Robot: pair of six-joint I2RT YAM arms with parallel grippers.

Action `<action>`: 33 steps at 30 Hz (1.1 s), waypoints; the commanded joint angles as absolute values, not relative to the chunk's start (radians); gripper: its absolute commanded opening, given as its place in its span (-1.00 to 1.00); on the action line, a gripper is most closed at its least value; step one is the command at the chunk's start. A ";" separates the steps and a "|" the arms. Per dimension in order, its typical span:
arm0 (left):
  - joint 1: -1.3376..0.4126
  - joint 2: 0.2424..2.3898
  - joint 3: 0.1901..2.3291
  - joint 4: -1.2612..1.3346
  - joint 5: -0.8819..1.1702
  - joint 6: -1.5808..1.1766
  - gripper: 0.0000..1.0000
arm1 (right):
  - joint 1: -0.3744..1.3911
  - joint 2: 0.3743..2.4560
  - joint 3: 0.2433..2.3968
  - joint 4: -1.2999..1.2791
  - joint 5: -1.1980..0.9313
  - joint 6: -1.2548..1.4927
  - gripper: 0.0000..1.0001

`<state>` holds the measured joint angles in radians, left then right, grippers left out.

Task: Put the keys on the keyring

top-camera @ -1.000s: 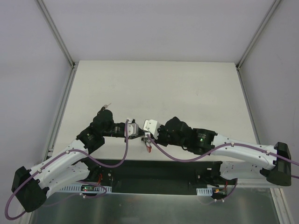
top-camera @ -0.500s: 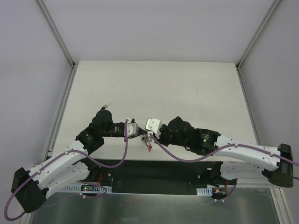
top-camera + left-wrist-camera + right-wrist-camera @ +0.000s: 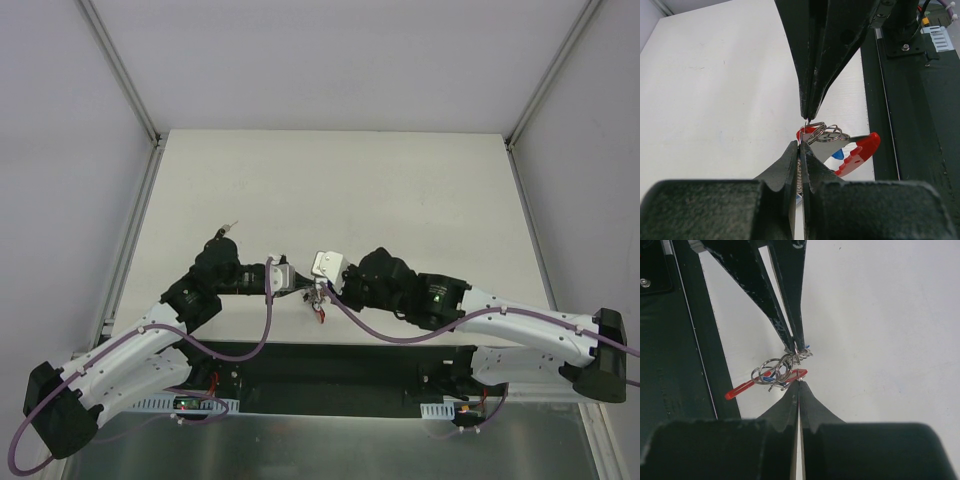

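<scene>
Both closed tight, left fingers [image 3: 785, 170] clamping keyring [image 3: 827, 134], right fingers [image 3: 812, 405] pinching it too

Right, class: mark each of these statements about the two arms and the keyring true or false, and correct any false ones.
1. The two grippers meet tip to tip near the table's near edge. True: the left gripper and the right gripper face each other there, over the table.
2. The left gripper's jaws stand wide open. False: they are shut on the keyring, at its chain.
3. A red clip sits beside the silver rings. True.
4. The right gripper hangs clear of the keyring. False: it is shut on a thin wire of the keyring.
</scene>
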<state>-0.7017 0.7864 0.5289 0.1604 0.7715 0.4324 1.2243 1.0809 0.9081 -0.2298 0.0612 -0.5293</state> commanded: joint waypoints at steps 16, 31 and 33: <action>-0.713 0.778 0.528 0.235 0.818 0.434 -1.00 | 1.206 1.086 0.931 -0.199 -0.018 -0.503 -0.98; -0.713 0.775 0.528 0.235 0.834 0.436 -1.00 | 1.204 1.094 0.936 -0.192 0.051 -0.486 -0.97; -0.713 0.778 0.528 0.235 0.834 0.436 -1.00 | 1.204 1.092 0.936 -0.184 0.040 -0.485 -0.97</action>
<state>-0.7017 0.7834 0.5243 0.1616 0.7853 0.4328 1.2076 1.0962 0.9081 -0.2337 0.0284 -0.5056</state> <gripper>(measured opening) 0.008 0.016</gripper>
